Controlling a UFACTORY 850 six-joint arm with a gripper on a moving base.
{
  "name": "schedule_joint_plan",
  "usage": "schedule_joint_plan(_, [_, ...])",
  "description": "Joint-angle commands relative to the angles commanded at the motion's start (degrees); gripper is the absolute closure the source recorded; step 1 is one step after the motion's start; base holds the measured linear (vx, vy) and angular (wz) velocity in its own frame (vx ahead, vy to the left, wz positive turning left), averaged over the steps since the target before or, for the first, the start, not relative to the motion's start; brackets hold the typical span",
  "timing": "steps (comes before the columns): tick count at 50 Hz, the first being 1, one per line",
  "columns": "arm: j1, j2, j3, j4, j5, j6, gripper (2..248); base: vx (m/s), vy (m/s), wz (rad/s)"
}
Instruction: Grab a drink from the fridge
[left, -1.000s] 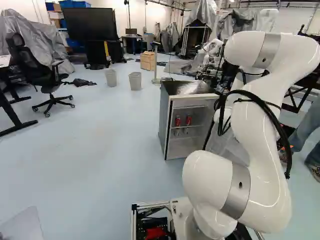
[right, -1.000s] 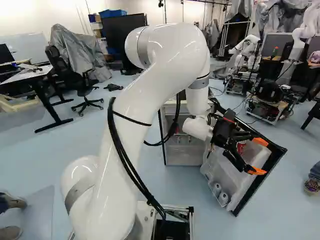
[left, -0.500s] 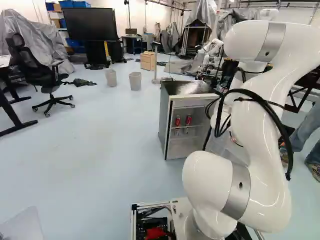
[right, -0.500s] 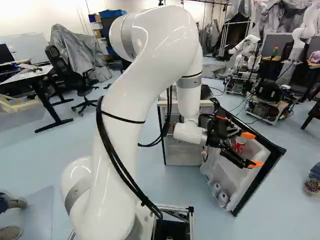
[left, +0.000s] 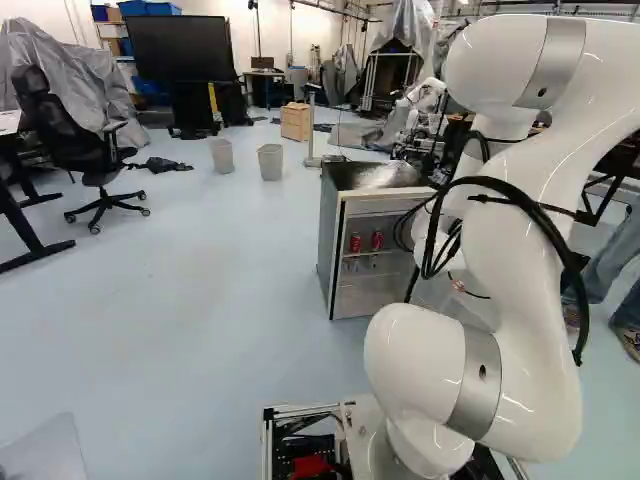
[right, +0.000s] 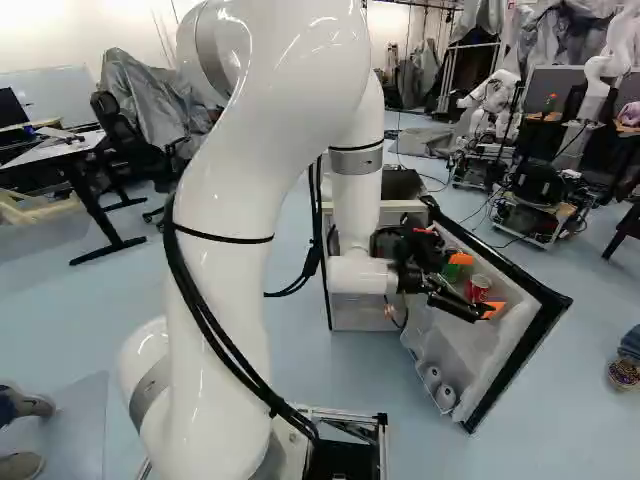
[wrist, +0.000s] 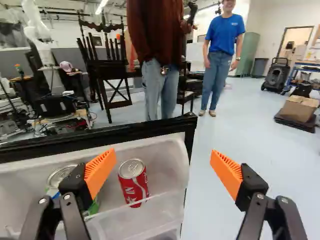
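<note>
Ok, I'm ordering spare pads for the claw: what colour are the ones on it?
The pads are bright orange; the wrist view shows them best.

In the left base view, an office chair (left: 60, 130) stands near the floor's left edge; toward the far edge stand two bins (left: 270, 163), a wooden crate (left: 295, 122) and a large black screen (left: 180, 47).

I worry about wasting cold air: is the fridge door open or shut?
Open: the door stands swung out from the fridge, and red cans show inside.
</note>
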Motion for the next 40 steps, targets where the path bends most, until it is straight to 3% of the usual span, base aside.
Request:
schedule_joint_plan(19, [2.33, 4.20, 6.17, -11.45, 0.00, 0.00, 3, 0.000, 0.000, 0.000])
schedule_joint_plan(40, [2.84, 4.90, 7.15, -24.10, 0.00, 0.00, 3, 0.000, 0.000, 0.000])
